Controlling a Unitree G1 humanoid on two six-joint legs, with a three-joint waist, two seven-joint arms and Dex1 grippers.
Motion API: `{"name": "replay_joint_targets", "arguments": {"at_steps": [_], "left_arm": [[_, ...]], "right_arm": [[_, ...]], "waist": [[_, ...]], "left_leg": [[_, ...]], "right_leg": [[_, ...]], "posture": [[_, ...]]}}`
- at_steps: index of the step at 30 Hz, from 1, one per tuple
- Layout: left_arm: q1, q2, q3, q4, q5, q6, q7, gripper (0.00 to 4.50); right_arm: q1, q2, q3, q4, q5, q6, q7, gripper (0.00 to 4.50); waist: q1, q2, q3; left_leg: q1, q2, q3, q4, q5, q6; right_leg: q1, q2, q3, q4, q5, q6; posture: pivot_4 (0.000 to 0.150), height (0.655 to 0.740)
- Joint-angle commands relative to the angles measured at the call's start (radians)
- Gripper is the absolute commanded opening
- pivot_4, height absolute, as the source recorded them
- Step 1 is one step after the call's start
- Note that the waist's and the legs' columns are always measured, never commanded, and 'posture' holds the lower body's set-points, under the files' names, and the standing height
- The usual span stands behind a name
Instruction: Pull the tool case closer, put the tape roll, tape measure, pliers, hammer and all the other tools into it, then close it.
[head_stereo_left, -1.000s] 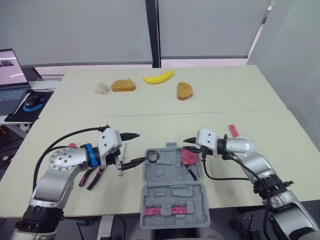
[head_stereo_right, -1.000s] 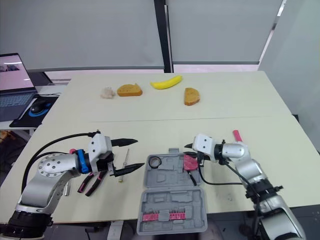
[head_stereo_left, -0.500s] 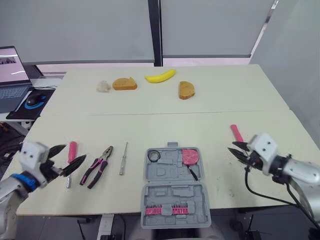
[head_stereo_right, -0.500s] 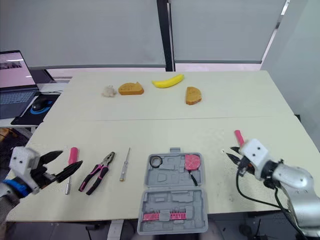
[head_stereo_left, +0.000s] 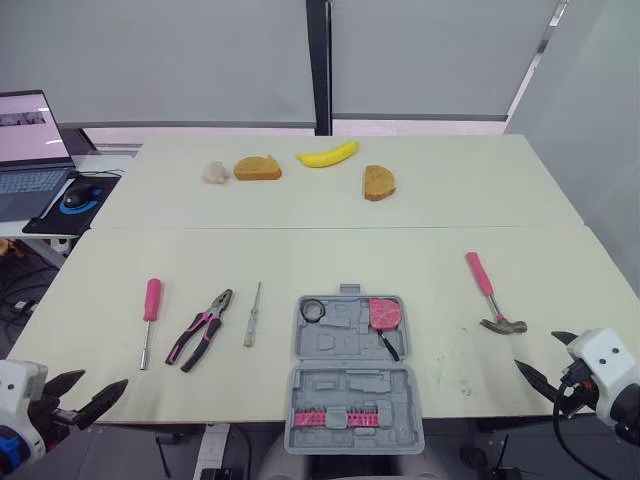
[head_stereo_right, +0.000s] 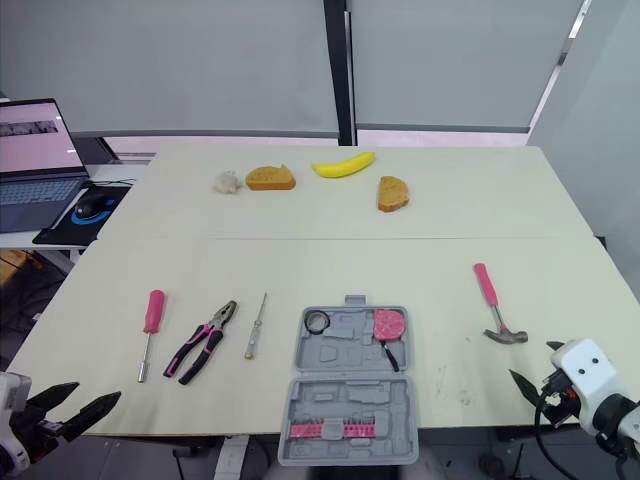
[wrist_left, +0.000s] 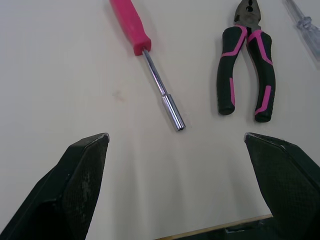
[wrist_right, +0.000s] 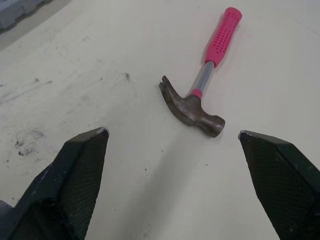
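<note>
Both claws hang at the near edge of the worktop (head_stereo_left: 300, 260). The left claw (head_stereo_left: 100, 381) and right claw (head_stereo_left: 537, 350) are each spread wide with nothing between the fingers. Just ahead of the right claw lies the hammer (head_stereo_left: 487, 292), head toward it, pink handle pointing away. Just ahead of the left claw lies a pink-handled driver (head_stereo_left: 148, 318), with the pliers (head_stereo_left: 200, 330) beside it and a slim screwdriver (head_stereo_left: 253, 314) a little further toward the middle. Between the two claws sits the tool case (head_stereo_left: 350, 385), open, with the tape roll (head_stereo_left: 311, 311) and tape measure (head_stereo_left: 384, 313) in their slots (it looks close enough as it is). I'd reckon the hammer is next. The right claw should come down across the shaft close to the head, where the weight sits, and close firmly so the hammer doesn't swing on the way to the case. Well beyond both claws, the banana (head_stereo_left: 327, 154) and bread (head_stereo_left: 258, 167) need no attention.
</note>
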Motion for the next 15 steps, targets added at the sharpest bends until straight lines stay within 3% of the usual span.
{"name": "replay_joint_targets", "arguments": {"at_steps": [1, 9, 15], "left_arm": [[0.01, -0.002, 0.017, -0.044, -0.011, -0.007, 0.01, 4.5], [-0.003, -0.007, -0.004, -0.098, -0.007, -0.001, 0.026, 4.5], [-0.001, -0.008, -0.029, -0.125, -0.009, 0.015, 0.021, 4.5]], "right_arm": [[-0.002, -0.023, -0.018, 0.007, 0.013, -0.037, 0.009, 4.47], [-0.025, -0.12, 0.071, -0.031, 0.039, -0.103, 0.135, 4.47], [-0.268, -0.225, 0.254, -0.128, 0.133, -0.048, 0.25, 4.47]], "waist": [[0.0, 0.0, 0.0], [0.0, 0.0, 0.0], [-0.007, 0.0, 0.0]], "left_leg": [[0.0, 0.0, 0.0, 0.0, 0.0, 0.0], [0.0, 0.0, 0.0, 0.0, 0.0, 0.0], [0.0, 0.0, 0.001, 0.0, 0.0, 0.0]], "right_leg": [[0.0, 0.0, 0.0, 0.0, 0.0, 0.0], [0.0, 0.0, 0.0, 0.0, 0.0, 0.0], [0.001, 0.0, 0.0, 0.0, 0.0, 0.0]], "posture": [[0.15, 0.7361], [0.15, 0.7361], [0.15, 0.7361]]}}
